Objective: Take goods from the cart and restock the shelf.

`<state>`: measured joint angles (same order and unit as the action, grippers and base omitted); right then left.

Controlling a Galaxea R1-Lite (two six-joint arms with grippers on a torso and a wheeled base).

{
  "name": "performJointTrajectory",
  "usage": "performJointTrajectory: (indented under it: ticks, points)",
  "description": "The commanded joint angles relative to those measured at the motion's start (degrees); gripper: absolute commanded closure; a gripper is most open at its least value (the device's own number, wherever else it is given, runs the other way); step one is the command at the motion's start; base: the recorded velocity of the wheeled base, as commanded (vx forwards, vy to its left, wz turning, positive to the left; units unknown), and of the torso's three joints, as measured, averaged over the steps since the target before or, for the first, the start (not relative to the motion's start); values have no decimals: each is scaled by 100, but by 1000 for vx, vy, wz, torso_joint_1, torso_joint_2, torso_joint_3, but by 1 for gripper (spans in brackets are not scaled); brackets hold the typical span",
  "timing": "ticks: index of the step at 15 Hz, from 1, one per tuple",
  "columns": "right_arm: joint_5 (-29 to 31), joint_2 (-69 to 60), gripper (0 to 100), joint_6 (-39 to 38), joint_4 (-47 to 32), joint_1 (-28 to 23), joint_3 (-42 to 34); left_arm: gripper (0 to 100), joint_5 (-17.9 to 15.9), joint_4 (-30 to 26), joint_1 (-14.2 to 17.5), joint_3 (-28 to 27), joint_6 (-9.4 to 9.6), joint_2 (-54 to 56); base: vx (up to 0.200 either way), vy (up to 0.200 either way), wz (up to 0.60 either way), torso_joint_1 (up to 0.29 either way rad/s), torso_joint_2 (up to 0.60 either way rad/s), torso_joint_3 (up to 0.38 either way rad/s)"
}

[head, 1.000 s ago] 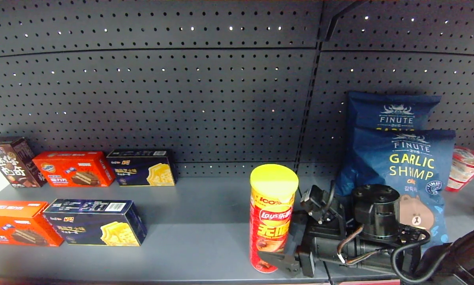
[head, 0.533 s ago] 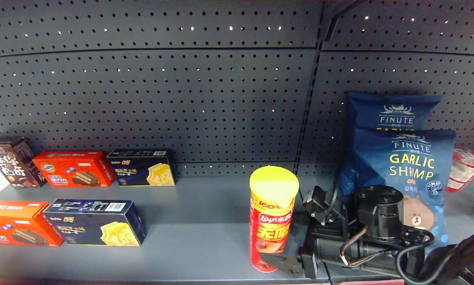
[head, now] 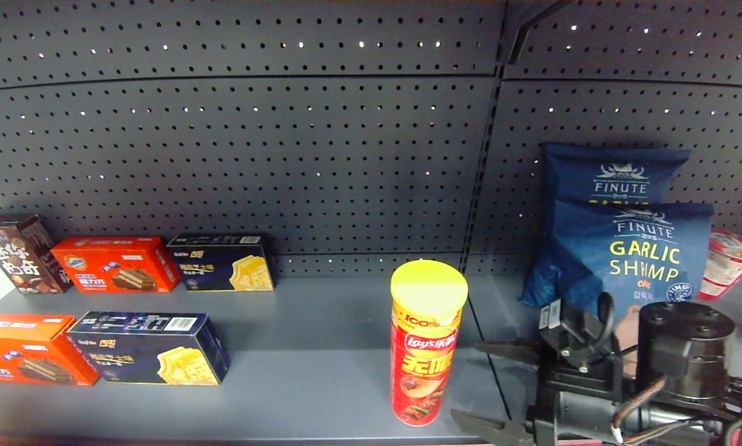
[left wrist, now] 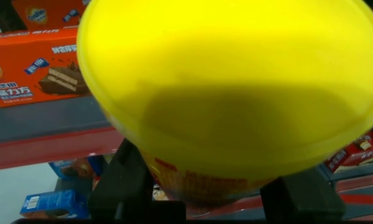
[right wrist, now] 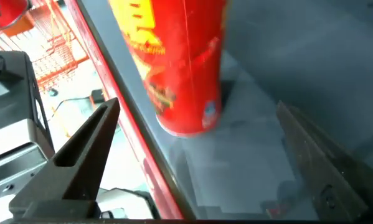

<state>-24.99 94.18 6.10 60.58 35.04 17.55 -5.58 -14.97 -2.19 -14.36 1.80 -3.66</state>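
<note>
The right gripper is hovering low over the front of the shelf with its two fingers spread wide apart and holding nothing. One chip can, red with a yellow lid, is standing upright just beside the fingertips on their left, at the shelf's front edge. Nothing is touching it. In the right wrist view the can's base is sitting beyond the open fingers, in line with the gap and close to the red front lip of the shelf.

The left gripper is clamping a second chip can, with a dark finger pressing on each side of the body below the wide yellow lid. That makes two cans in all, one on the shelf and one in the grip.

Behind the right gripper, two blue snack bags are leaning upright, one in front of the other, against the pegboard. A cup is standing upright at the far right, just beside the bags.

Well apart from the can, on the left of the shelf, five boxes are lying in two rows. One brown box, one of two orange boxes and one of two dark-blue boxes are lining the back. The other orange box and the other dark-blue box are sitting side by side in front.
</note>
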Motion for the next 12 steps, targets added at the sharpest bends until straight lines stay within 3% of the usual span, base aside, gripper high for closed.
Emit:
performJointTrajectory:
  ticks: [1, 3, 5, 6, 7, 10, 12]
  points:
    - [-23, -840, 0, 6, -28, -252, -384, 100, -4, 38, 0, -32, 13, -3, 0, 0, 0, 0, 0, 0]
    - [258, -1693, 0, 6, -731, -410, -323, 100, -39, 179, 0, -260, 31, -12, 0, 0, 0, 0, 0, 0]
    - [609, -2422, 0, 6, -1909, -410, -6, 100, -136, 108, -53, -541, 31, -74, 0, 0, 0, 0, 0, 0]
    - [636, -2475, 0, 6, -2023, -401, 20, 100, -154, 108, -62, -559, 31, -91, 0, 0, 0, 0, 0, 0]
    - [1049, -3046, 0, -3, -3008, -190, 319, 100, -532, 117, -97, -770, 13, -425, 0, 0, 0, 0, 0, 0]
    - [2139, -3758, 0, -38, -3913, 381, 363, 100, -1586, 135, -79, -1157, -13, -1392, 0, 0, 0, 0, 0, 0]
    - [2315, -4426, 0, -311, -4440, 706, 336, 100, -2017, 170, -88, -1675, -5, -2280, 0, 0, 0, 0, 0, 0]
